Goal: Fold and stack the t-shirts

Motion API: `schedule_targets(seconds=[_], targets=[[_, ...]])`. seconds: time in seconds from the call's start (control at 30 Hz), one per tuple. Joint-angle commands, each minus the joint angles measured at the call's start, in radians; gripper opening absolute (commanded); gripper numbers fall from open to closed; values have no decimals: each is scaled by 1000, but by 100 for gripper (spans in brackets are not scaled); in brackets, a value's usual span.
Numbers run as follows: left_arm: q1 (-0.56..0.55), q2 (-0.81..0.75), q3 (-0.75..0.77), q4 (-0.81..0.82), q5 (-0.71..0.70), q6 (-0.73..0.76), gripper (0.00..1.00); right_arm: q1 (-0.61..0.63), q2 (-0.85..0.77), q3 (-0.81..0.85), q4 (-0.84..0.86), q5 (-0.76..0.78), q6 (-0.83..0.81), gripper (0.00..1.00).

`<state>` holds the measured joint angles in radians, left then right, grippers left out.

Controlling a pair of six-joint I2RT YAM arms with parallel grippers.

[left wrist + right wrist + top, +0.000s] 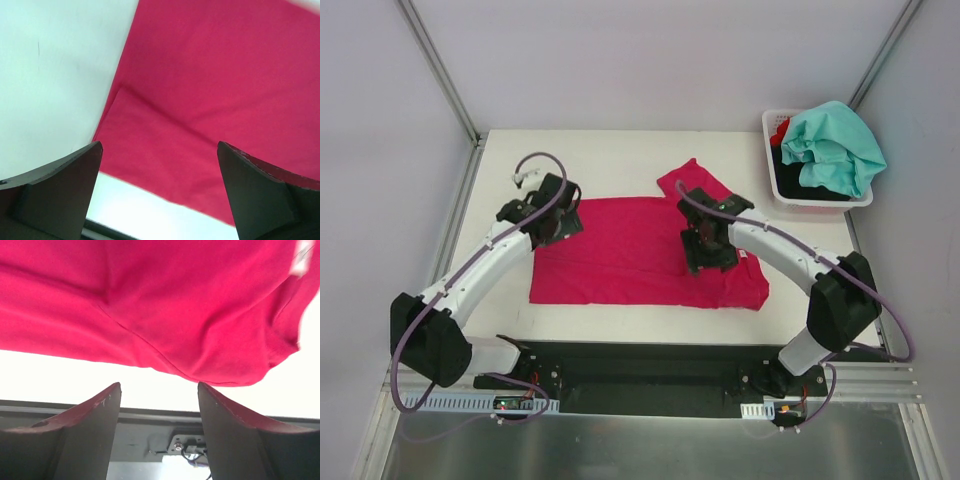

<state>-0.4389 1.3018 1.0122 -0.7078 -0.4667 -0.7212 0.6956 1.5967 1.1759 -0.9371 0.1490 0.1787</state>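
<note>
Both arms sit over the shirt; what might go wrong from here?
The left claw is open over a doubled edge of the pink shirt; it may pinch only one layer. The right claw is open by the rumpled near hem and may bunch it. The far sleeve sticks out and may skew the fold.

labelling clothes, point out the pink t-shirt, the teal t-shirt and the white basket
pink t-shirt (620,255), top external view, middle of its body
teal t-shirt (832,148), top external view, bunched middle
white basket (820,205), top external view, near rim
</note>
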Motion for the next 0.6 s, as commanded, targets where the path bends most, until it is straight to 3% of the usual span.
schedule_targets(seconds=[0.0, 0.13, 0.3, 0.43, 0.57], targets=[[3, 31, 260, -108, -82, 45, 99, -50, -35, 258, -155, 80, -39, 66], [8, 160, 380, -41, -105, 95, 99, -192, 14, 379, -84, -14, -166, 66], [58, 310, 508, 47, -18, 121, 99, -381, 135, 528, 26, -305, -301, 66], [89, 456, 601, 82, 35, 146, 99, -444, 336, 730, -11, -396, -381, 65], [107, 493, 637, 129, 42, 147, 99, -478, 485, 838, -28, -561, -438, 62]])
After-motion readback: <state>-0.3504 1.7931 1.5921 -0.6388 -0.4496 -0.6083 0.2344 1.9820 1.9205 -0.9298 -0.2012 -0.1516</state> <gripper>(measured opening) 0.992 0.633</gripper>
